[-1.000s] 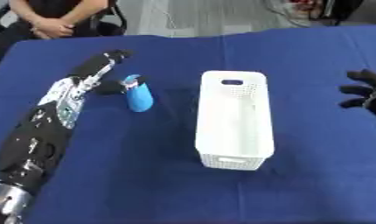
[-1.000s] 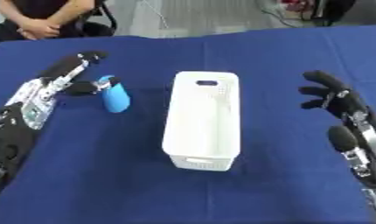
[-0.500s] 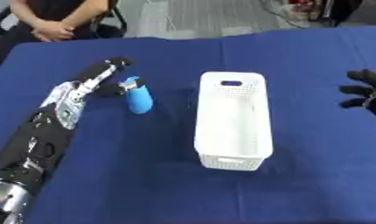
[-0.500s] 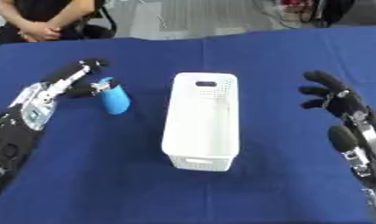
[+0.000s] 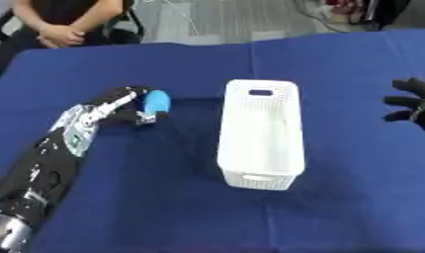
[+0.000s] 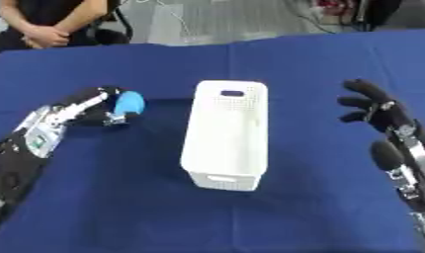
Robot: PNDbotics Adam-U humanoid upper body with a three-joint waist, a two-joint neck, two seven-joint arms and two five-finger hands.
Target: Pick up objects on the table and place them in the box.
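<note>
- Left eye view: my left hand (image 5: 128,106) is curled round a blue bottle-like object (image 5: 155,103), just left of the white perforated box (image 5: 260,133) on the blue tablecloth (image 5: 164,197).
- Right eye view: my right hand (image 6: 373,108) hovers right of the box, fingers spread and relaxed, grasping nothing.

Robot test bench in a lab or workshop

A table (image 5: 337,64) under a blue cloth stands on a bare grey floor (image 5: 225,17); cables (image 6: 324,10) trail at the far edge, and a seated person (image 5: 64,22) waits behind it.
</note>
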